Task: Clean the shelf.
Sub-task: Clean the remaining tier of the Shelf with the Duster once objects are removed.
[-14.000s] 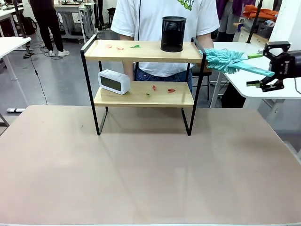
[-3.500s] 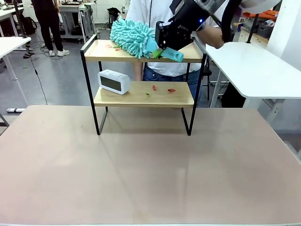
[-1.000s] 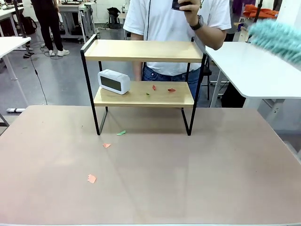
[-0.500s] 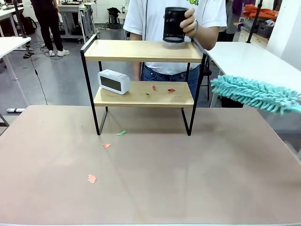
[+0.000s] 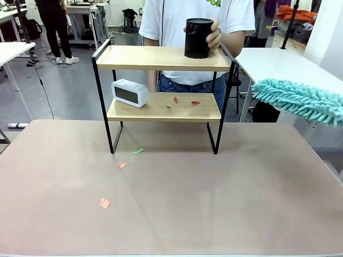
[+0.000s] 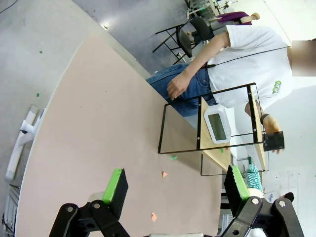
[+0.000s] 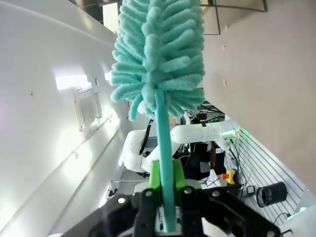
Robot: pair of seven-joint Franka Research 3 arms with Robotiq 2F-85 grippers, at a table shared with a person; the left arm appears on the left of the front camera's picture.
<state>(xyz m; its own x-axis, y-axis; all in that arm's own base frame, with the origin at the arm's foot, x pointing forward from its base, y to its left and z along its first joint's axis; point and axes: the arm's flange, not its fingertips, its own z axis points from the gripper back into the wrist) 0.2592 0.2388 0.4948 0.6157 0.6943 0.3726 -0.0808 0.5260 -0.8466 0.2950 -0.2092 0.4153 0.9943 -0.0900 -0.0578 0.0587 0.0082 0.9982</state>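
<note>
Wooden top board: swept bare of the scraps that lay on it earlier; it is the upper tier of the shelf [image 5: 161, 58].
Black cup [image 5: 198, 38]: back down on the top board's right end after being held above it a moment ago; the person's hand [image 5: 215, 36] is around it.
Floor of scraps: three fallen scraps [image 5: 122, 165] lie on the tabletop [image 5: 225, 203], in front of the shelf's left legs.
Lower board: a few bits [image 5: 195, 102] and the white clock [image 5: 129, 92] remain.
Meaning: the upper tier looks done; the lower tier is probably next.
Teal duster [image 5: 300, 100]: drawn off to the right, well apart from the shelf, head pointing towards it.
Right jaws: clamped on the duster's handle.
Left jaws: spread wide, empty.
Shelf position: upright on its legs at the tabletop's far middle, just before the person.
Shelf axis: long axis runs left to right, parallel to the near edge; the open front faces the robot.
</note>
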